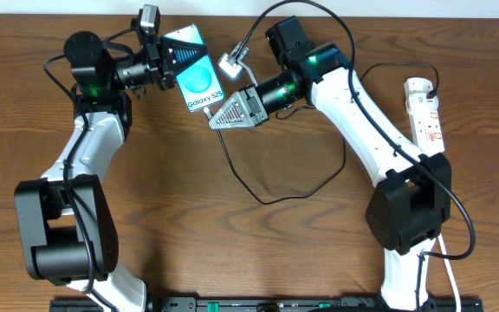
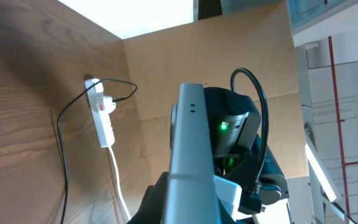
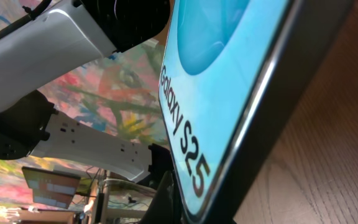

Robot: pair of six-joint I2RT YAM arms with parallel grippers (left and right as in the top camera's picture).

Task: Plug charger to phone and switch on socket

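My left gripper (image 1: 180, 59) is shut on the top end of the phone (image 1: 202, 85), whose light blue screen reads "Galaxy S25". In the left wrist view the phone's grey edge (image 2: 188, 143) rises between my dark fingers (image 2: 157, 199). My right gripper (image 1: 215, 121) is shut at the phone's bottom end, and the charger cable (image 1: 262, 199) leads away from its tips; the plug tip itself shows at the phone's edge. The phone screen (image 3: 216, 81) crosses the middle of the right wrist view, with a dark finger (image 3: 166, 196) beside its lower corner. The white socket (image 1: 424, 108) lies at the far right, a white plug in it.
The charger cable loops across the table's middle toward the right arm (image 1: 362, 113). The socket (image 2: 104, 118) and its white cord (image 2: 118, 186) also show in the left wrist view, with a cardboard wall (image 2: 166, 68) behind them. A black rail (image 1: 232, 305) runs along the front edge.
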